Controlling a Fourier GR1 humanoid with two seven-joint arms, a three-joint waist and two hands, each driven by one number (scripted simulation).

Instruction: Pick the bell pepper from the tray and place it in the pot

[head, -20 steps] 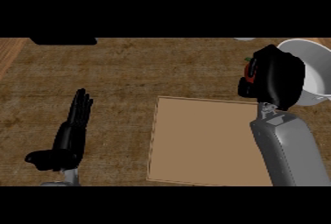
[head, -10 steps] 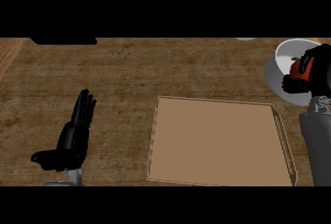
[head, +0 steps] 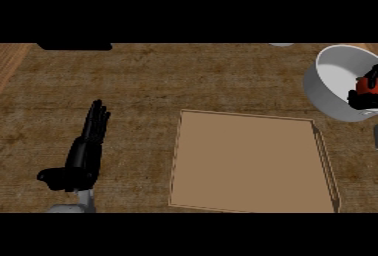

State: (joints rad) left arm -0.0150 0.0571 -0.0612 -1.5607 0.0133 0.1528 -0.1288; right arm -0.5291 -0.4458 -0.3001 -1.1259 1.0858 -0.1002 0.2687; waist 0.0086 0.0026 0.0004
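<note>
The red bell pepper (head: 364, 86) sits at the view's right edge, over the inside of the white pot (head: 325, 95). My right hand (head: 360, 100) is curled round the pepper; most of that hand and its forearm are cut off by the edge. The tan tray (head: 251, 160) lies bare in the lower middle of the counter. At the lower left my left hand (head: 83, 157) rests open, fingers straight and pointing away, holding nothing.
A dark object (head: 74, 46) lies at the counter's far edge, top left. A small pale item (head: 280, 44) shows at the top right. A lighter wooden strip (head: 11, 60) runs along the left side.
My right hand has carried the bell pepper rightward, from the pot's near rim to over its inside, and the forearm has slid out of view. The left hand has stayed put.
</note>
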